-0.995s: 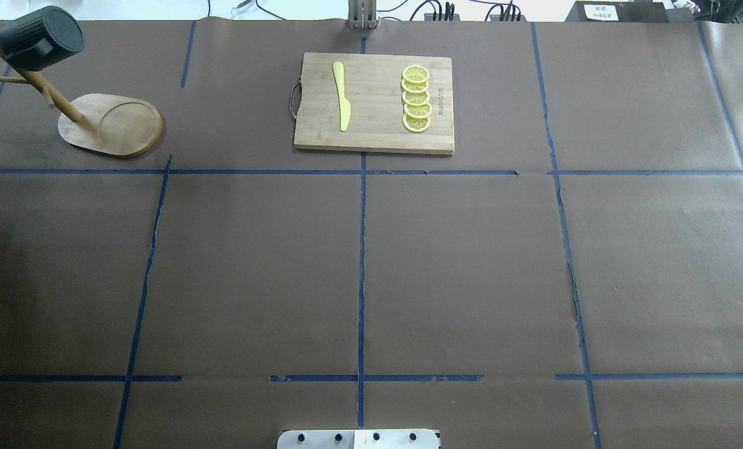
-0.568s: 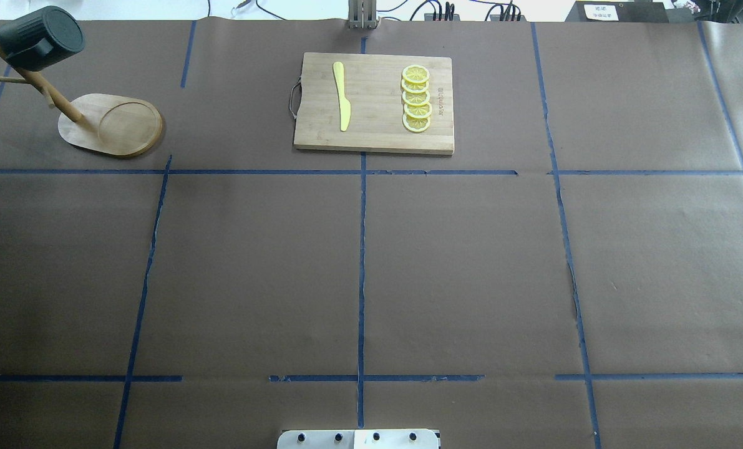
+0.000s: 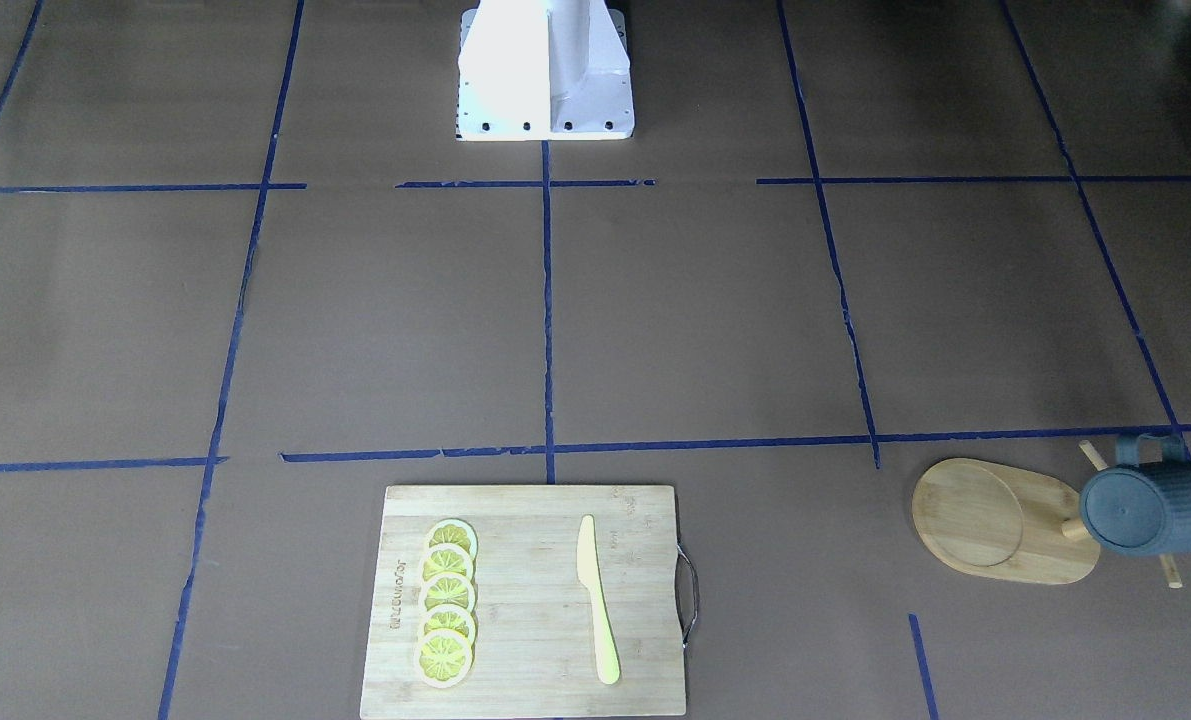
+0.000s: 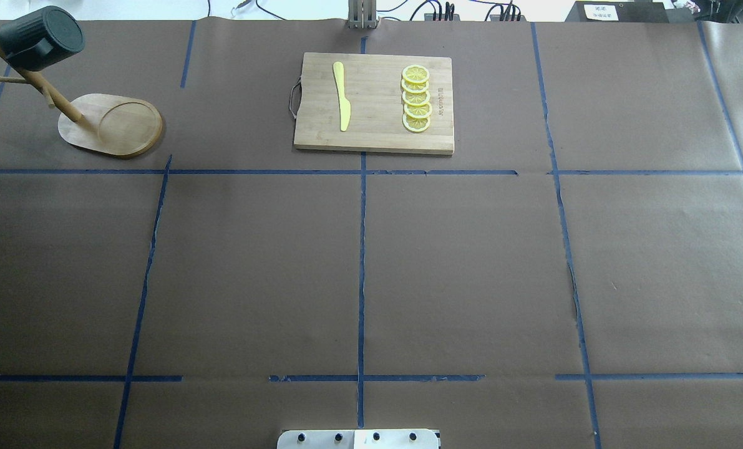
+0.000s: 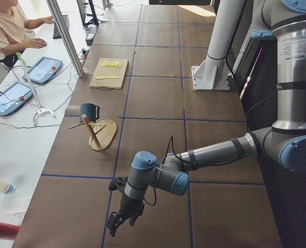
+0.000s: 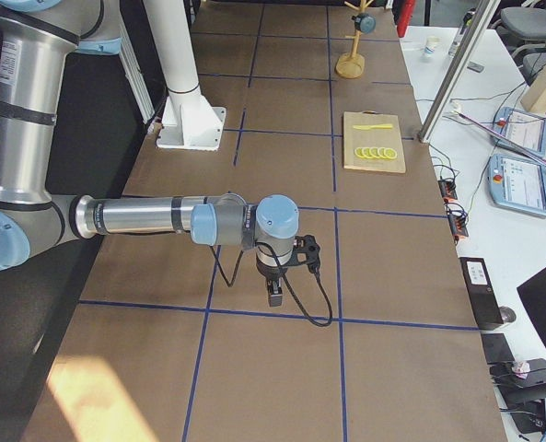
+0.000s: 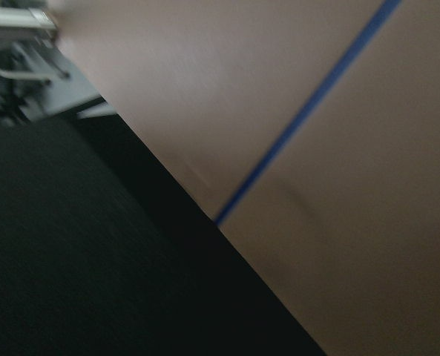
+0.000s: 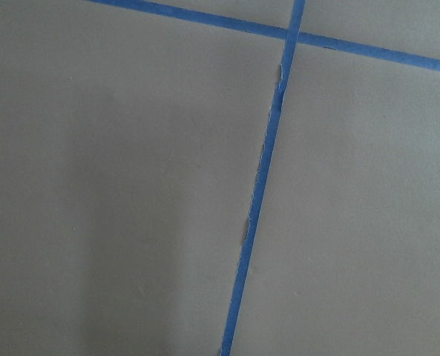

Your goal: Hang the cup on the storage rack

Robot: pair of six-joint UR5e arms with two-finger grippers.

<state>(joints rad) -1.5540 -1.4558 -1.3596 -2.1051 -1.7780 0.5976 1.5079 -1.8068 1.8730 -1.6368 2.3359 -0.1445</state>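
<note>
Brown paper ruled with blue tape covers the table (image 4: 458, 268). My left gripper (image 5: 119, 224) hangs low over it, well apart from the rack (image 5: 102, 135). Only the side view catches it, and its jaws stand open. I cannot tell how the jaws stand on the right gripper (image 6: 274, 293), which is far from the rack at the other end of the table and pointing down. Its wrist camera gives me only paper and tape. Neither gripper has the cup.

The cup (image 4: 39, 37) is up on the rack, high beside the post (image 4: 53, 96), lying on its side and clear of the table. It does not rest on the rack's oval foot. I cannot make out which peg carries the handle, because the cup's body hides that spot in every view I have.

From how it hangs, I judge the job done — the cup is off the table and borne by the rack alone. At most, what is left is to check that it sits steady.

Well to one side of the rack lies a board (image 4: 377, 137) with a knife (image 4: 342, 96) and lemon slices (image 4: 416, 100) — no part of this task.
</note>
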